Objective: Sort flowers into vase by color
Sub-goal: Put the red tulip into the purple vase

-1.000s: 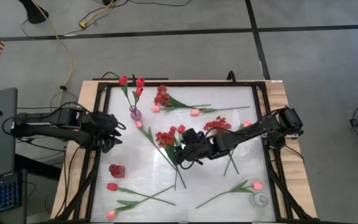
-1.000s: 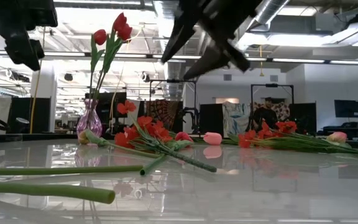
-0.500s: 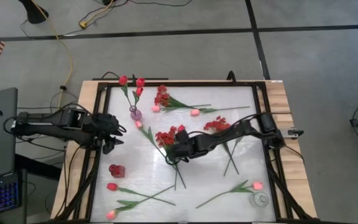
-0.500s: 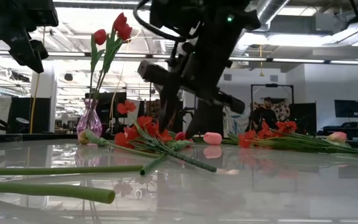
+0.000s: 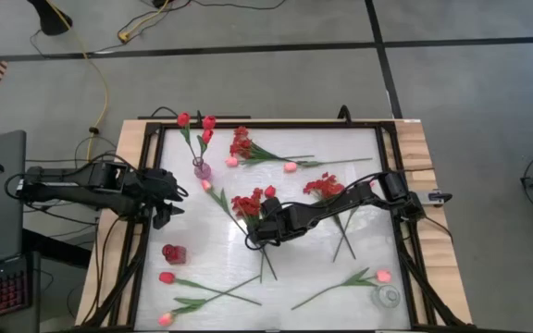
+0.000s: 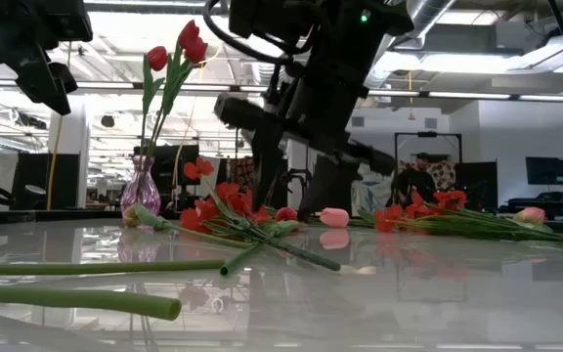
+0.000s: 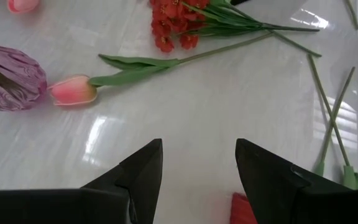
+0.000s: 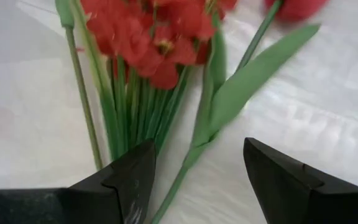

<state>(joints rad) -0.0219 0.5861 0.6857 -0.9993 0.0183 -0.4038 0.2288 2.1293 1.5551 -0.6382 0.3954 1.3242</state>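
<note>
At the centre of the frame, the right hand (image 5: 259,233) hangs low over the bench (image 5: 359,148), fingers spread, a spray of red blossoms (image 8: 148,37) and a tulip stem (image 8: 204,134) lying just ahead between them, ungripped. The left hand (image 5: 167,192) waits open at the left edge, near the purple vase (image 5: 199,168) holding red tulips (image 5: 197,123).

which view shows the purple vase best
The low view: the purple vase stands in full profile with red tulips upright in it. The high view shows it small from above; the left wrist view catches part of it; the right wrist view misses it.
</note>
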